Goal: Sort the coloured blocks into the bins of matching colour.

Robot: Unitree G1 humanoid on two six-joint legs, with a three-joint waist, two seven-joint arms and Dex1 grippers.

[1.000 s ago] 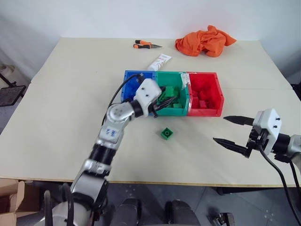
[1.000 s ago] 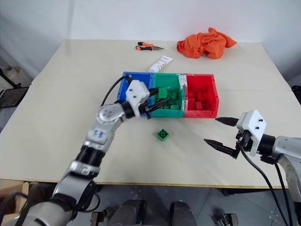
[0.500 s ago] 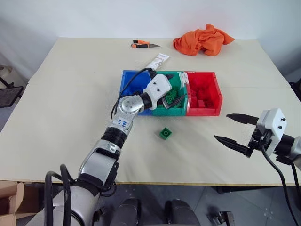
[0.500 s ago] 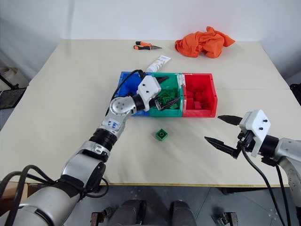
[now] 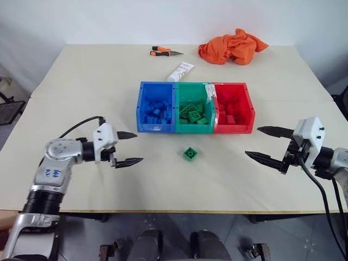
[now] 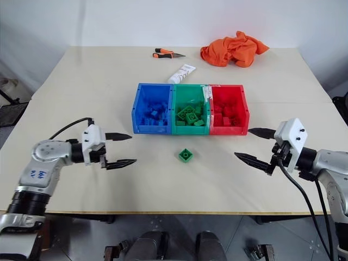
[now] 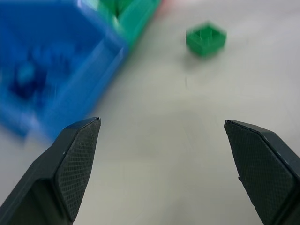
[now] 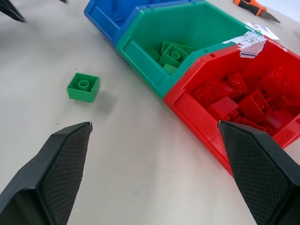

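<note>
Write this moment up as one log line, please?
left gripper: open, empty | right gripper: open, empty | green block: loose on table before green bin | other blocks: binned

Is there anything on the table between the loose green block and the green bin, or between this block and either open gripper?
Nothing visible blocks it. The green block lies alone on bare table just in front of the green bin. The left gripper and right gripper flank it, both open and empty, with only bare tabletop between.
</note>
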